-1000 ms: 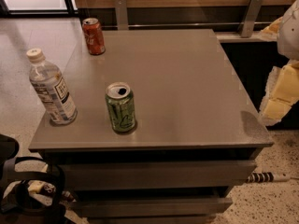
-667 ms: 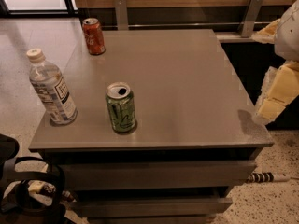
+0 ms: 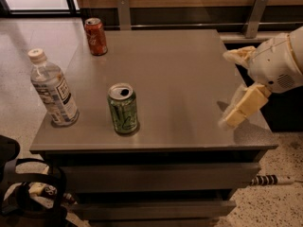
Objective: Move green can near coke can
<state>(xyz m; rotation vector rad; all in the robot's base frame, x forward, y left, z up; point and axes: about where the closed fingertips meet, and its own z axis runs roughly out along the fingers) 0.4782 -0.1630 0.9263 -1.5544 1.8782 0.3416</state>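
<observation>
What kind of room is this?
Probably an office break area: a grey drawer cabinet holds the green can, coke can and water bottle, on speckled floor. The hand hovers over its right edge.

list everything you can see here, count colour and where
table: one, grey, centre, drawers below
green can: one, dark green, upright, front left of the table
coke can: one, red, upright, back left corner
bottle: one, clear with a white cap, left edge
brackets: two, grey, back wall
cable: one, black and white striped, floor at lower right
black gear: one heap, floor at lower left
gripper: one, cream, over the table's right edge, holding nothing
</observation>
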